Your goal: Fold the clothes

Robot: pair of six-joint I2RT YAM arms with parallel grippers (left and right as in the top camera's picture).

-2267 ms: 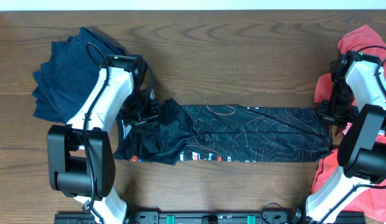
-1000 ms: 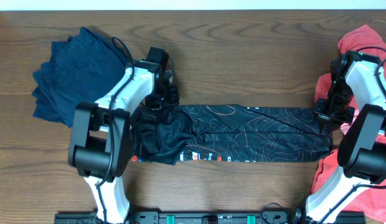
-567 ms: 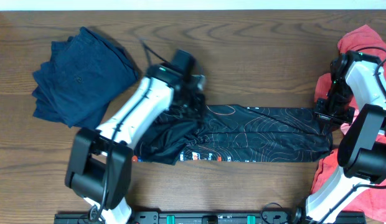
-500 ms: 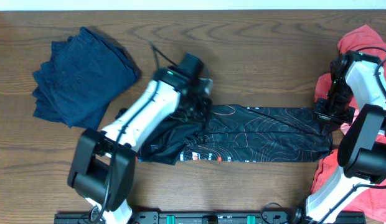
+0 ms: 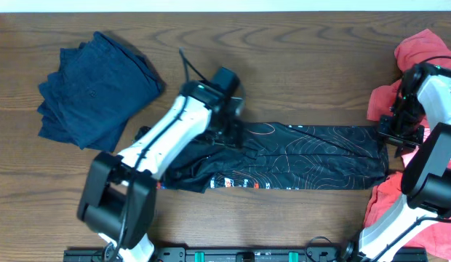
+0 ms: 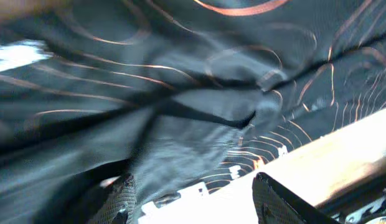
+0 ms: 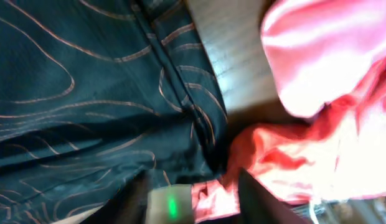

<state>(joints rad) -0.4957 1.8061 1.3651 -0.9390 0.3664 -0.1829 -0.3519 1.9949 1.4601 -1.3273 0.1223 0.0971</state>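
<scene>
The left gripper (image 6: 192,200) has its two fingers (image 6: 121,202) spread wide, with nothing pinched between them. Just beyond their tips lies the black garment (image 6: 180,81), patterned with thin orange contour lines and rumpled into a fold that runs across the wrist view. On the right finger's side, a strip of bare wooden table (image 6: 342,155) shows past the cloth's edge. Seen from overhead, this gripper sits over the garment's left part, where the fabric is bunched and doubled over. The rest of the garment stretches flat toward the other arm.

The right gripper (image 7: 199,196) likewise has its fingers parted. The garment's seamed end lies ahead of them and toward the left finger. A red cloth (image 7: 317,56) is heaped toward the right finger and meets the black edge near the tips. Whether either finger touches fabric cannot be told.

Well apart from the left gripper, on the side away from the garment's long stretch, sits a pile of folded navy clothes (image 5: 94,87).
</scene>
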